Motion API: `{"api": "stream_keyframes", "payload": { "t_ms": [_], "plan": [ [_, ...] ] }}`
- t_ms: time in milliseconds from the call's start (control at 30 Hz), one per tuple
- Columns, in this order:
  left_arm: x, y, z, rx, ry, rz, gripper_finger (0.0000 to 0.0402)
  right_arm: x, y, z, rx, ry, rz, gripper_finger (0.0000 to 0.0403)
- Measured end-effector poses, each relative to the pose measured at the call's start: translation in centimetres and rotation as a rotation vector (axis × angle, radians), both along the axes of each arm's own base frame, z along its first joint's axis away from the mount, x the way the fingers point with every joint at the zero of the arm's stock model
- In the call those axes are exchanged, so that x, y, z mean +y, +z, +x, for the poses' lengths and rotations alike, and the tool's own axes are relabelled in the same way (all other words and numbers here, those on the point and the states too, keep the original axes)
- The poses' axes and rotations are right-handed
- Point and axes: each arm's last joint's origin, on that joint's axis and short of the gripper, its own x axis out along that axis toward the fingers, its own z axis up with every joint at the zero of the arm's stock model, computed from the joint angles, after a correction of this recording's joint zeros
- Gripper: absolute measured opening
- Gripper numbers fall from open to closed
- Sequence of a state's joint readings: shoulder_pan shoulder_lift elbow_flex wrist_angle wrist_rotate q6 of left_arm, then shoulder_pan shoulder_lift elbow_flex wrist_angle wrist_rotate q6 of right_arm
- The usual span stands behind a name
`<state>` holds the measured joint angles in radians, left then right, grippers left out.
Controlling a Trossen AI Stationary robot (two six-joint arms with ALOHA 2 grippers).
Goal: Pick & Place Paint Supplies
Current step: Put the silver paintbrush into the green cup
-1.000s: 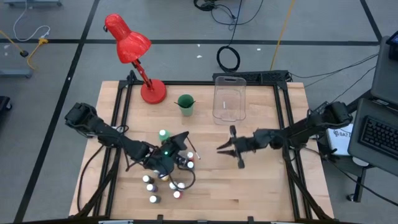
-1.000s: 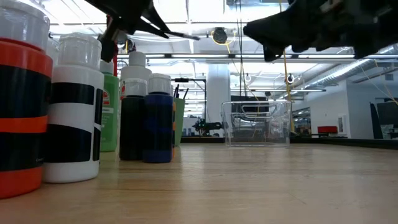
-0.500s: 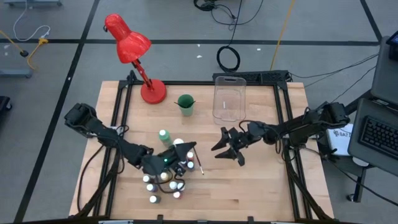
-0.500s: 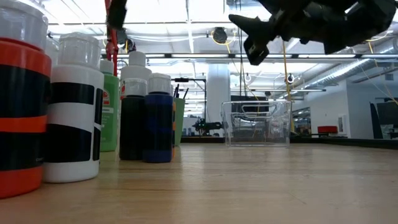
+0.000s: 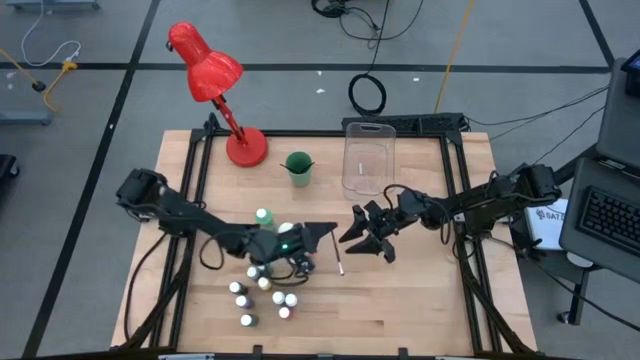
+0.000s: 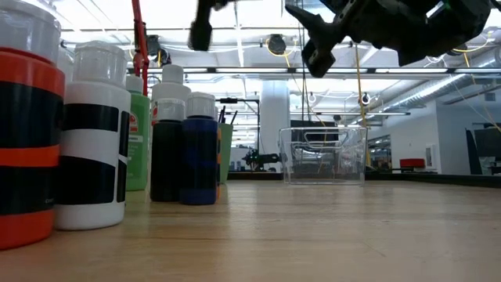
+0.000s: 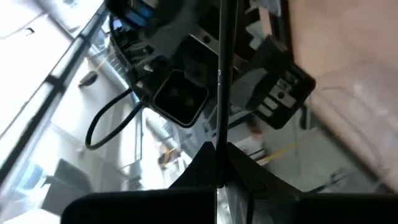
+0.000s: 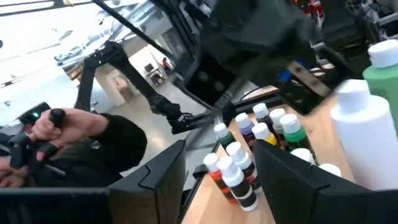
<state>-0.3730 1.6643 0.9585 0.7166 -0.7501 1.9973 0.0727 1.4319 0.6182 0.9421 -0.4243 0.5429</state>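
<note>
My left gripper [image 5: 328, 230] is over the table's middle, shut on a thin dark brush [image 5: 339, 258]. The brush also shows in the left wrist view [image 7: 221, 81]. My right gripper [image 5: 362, 240] is open and hovers just right of the brush, facing the left gripper; its fingers frame the right wrist view [image 8: 224, 180]. Several small white-capped paint bottles [image 5: 265, 288] stand upright on the table under the left arm. With them are a taller green bottle [image 5: 262, 217] and a white one [image 8: 367, 134]. My left gripper pinches the brush's shaft [image 7: 218, 146] between its two fingers. The brush sticks out past the fingertips and is lifted clear of the table and the bottles. Which end of the brush the fingers have does not show.
A green cup [image 5: 298, 167] holding dark sticks, a clear plastic bin [image 5: 368, 160] and a red desk lamp [image 5: 215, 80] stand along the far side. Bare wood lies toward the near right. A person holding controllers [image 8: 56, 130] shows beyond the table.
My left gripper has moved from over the bottle cluster toward the table's right, carrying the brush toward the right gripper. My right gripper has shifted a little toward the table's left, toward the brush, and turned.
</note>
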Motion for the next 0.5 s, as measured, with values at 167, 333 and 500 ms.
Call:
{"api": "stream_keyframes", "payload": {
  "t_ms": [167, 333, 500],
  "plan": [
    [0.3, -2.3, 1.6, 0.001, 0.030, 0.103, 0.0003, -0.2, -0.5, 0.1, 0.048, -0.035, 0.013, 0.0180],
    [1.3, -2.8, 2.2, -0.016, 0.067, 0.107, 0.0002, -0.3, -1.0, 0.1, 0.086, -0.035, -0.013, 0.0175],
    [2.4, -2.6, 2.4, -0.036, 0.098, 0.098, 0.0004, -0.3, -1.3, 0.1, 0.081, -0.034, -0.082, 0.0133]
  ]
}}
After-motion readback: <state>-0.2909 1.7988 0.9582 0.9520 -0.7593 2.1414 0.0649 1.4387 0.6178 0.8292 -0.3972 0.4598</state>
